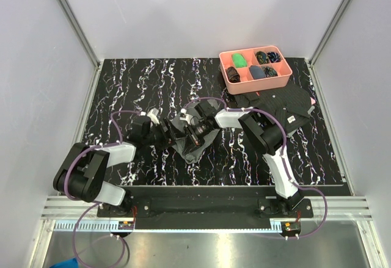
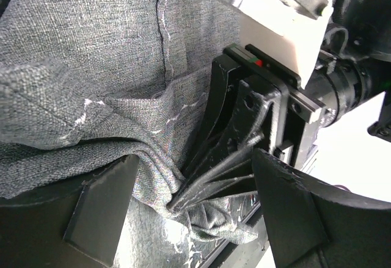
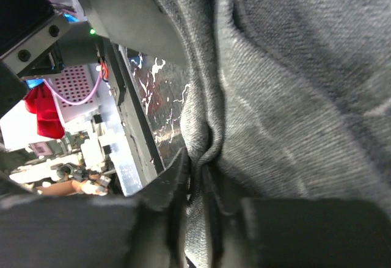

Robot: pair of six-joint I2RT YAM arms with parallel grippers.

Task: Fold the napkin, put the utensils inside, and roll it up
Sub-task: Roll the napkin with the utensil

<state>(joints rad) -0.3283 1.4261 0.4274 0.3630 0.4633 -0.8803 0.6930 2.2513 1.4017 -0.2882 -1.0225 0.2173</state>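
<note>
Surroundings: a pink tray (image 1: 256, 83) with small dark and green items sits well apart from both claws, toward the far right corner of the black marbled surface (image 1: 134, 85). A black patterned cloth (image 1: 287, 100) lies just in front of the tray, behind the right arm's elbow. Neither is near the claws. The two claws crowd each other, nose to nose at mid-surface.

Hard to make out: from above, the arms cover most of the napkin (image 1: 194, 149). Only bunched grey parts show, behind the right claw, between the claws and in front of them. The wrist views are filled with fabric, so the napkin's outline and how it is folded cannot be read.

Right claw (image 3: 197, 173): fingers together, clamped on a pinched ridge of napkin. The cloth puckers into the nip, and the left wrist view shows the tips converging on that gather.

Left claw (image 2: 195, 164): fingers (image 2: 101, 213) spread wide apart, straddling the right claw's tips and the gathered fold. Its left finger lies against the cloth, but nothing is gripped.
</note>
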